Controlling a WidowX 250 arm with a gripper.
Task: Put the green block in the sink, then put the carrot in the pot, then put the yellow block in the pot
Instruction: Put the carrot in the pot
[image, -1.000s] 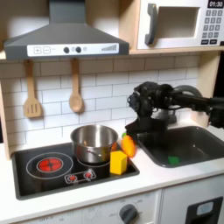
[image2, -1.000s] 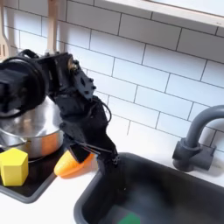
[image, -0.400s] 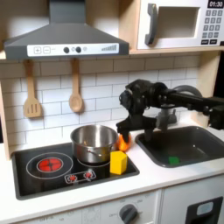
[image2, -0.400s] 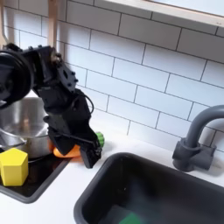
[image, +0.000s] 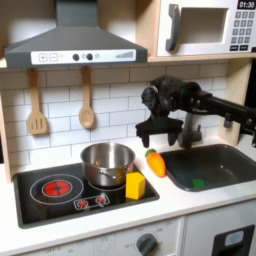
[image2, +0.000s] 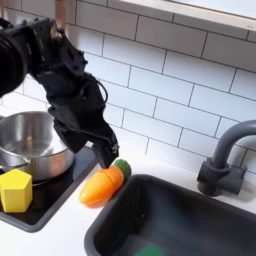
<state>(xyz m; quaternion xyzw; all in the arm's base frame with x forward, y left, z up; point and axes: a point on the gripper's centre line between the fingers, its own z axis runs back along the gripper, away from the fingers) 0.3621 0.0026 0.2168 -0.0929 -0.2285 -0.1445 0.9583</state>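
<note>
shiny round steel pot (image2: 28, 142): cut by the second exterior view's left edge | small green block (image2: 148, 251): cut by the bottom edge, far too little to tell shape | gripper (image: 147, 133): dark, blurred, jaws not readable in the second exterior view | dark grey sink (image: 208, 166): right end cut off

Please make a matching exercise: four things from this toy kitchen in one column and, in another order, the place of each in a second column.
1. green block
2. carrot
3. yellow block
4. pot

A. on the stovetop, in front of the pot
B. on the counter between stovetop and sink
C. in the sink
D. at the back of the stovetop

Pairs: 1-C, 2-B, 3-A, 4-D
</note>
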